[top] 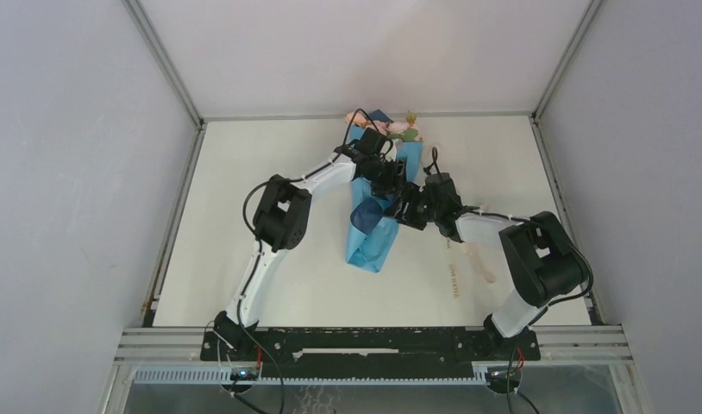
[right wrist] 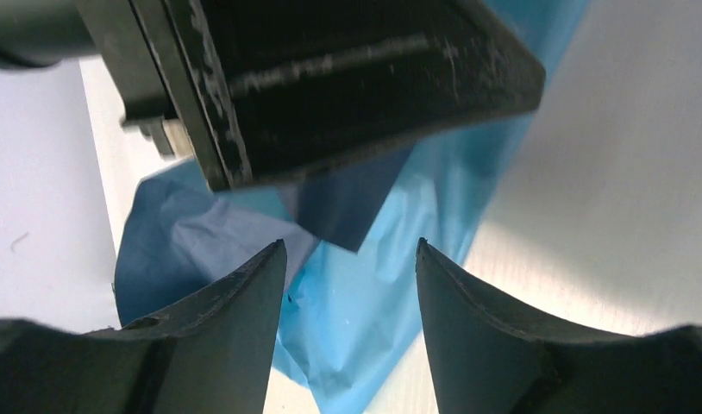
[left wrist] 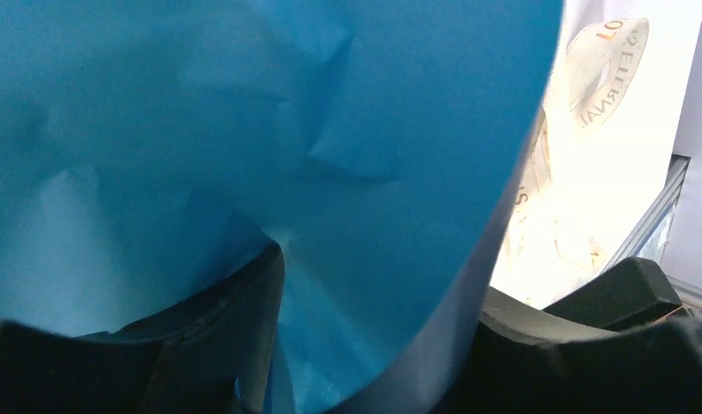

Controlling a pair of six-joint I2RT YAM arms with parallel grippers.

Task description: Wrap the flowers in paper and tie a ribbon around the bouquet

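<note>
Now your left gripper (top: 387, 179) sits with fingers (left wrist: 235, 345) spread, blue paper (left wrist: 201, 129) bulging between them. Your right gripper (top: 406, 210) gapes too, nothing in it. The bouquet (top: 371, 246) lies mid table (top: 244, 216), flowers (top: 405, 131) at far edge, ribbon (top: 455, 280) beside right arm (top: 537, 259).

I see the paper (left wrist: 244, 129) as thin and matt, softly creased. The ribbon (left wrist: 606, 78) looks like smooth cloth with a slight shine. The tabletop (top: 244, 216) is matt white — the rail (top: 158, 343) at its near edge is bare metal. The fingers (right wrist: 218, 345) of the right gripper (right wrist: 349, 244) look like rough black plastic.
</note>
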